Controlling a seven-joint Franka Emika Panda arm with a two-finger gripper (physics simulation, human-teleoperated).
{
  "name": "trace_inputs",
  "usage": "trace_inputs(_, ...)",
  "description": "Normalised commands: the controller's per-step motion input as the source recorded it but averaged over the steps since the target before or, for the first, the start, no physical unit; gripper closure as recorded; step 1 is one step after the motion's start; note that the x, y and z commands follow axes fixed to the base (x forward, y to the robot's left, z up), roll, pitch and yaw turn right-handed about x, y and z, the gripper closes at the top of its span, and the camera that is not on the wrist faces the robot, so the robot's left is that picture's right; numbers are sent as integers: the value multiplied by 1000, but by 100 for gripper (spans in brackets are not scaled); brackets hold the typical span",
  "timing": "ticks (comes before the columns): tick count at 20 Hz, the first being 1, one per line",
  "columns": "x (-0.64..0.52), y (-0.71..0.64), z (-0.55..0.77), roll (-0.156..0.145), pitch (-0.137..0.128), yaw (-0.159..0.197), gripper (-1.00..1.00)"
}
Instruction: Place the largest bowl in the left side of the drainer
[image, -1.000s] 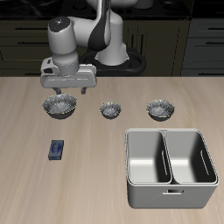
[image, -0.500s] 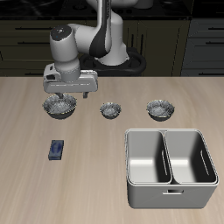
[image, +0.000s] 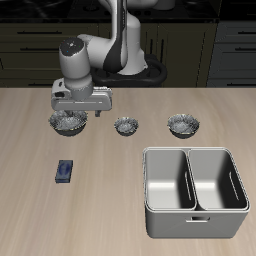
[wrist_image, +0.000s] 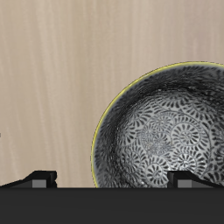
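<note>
So the largest bowl (image: 68, 122) sits on the table (image: 110, 190) toward the back edge, at one end of a row of three speckled bowls. The smallest bowl (image: 125, 125) is in the middle of that row and the mid-sized bowl (image: 183, 124) is at the other end, all three well apart from each other.

The gripper (image: 82, 108) hangs right over the largest bowl, fingers pointing down, just above its rim as far as I can see from the exterior view. Contact or not, can't tell. In the wrist view the bowl (wrist_image: 171, 127) takes up much of the right side of the frame: yellowish rim, dark flowery speckle inside, sitting upright on the light wood. The two fingertips (wrist_image: 42, 178) show as dark blocks far apart, so the jaws look spread wide, nothing between them.

The drainer (image: 196, 225) is near the table's front edge, at the corner away from the largest bowl, well apart from it. Two deep compartments, both with nothing in them, small handle on the front wall.

There's also a small blue block (image: 65, 171) lying flat on the table, nearer the front edge than the largest bowl and roughly in line with it.
</note>
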Motion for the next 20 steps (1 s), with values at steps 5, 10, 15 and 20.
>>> trace_inputs(5,-12,27,-187,-1,34,5,-100)
trace_inputs(10,1,-6,-112,-13,28,3,-100)
trace_inputs(15,4,9,-159,-6,39,9,-100)
trace_inputs(20,-29,11,-31,2,3,5,100)
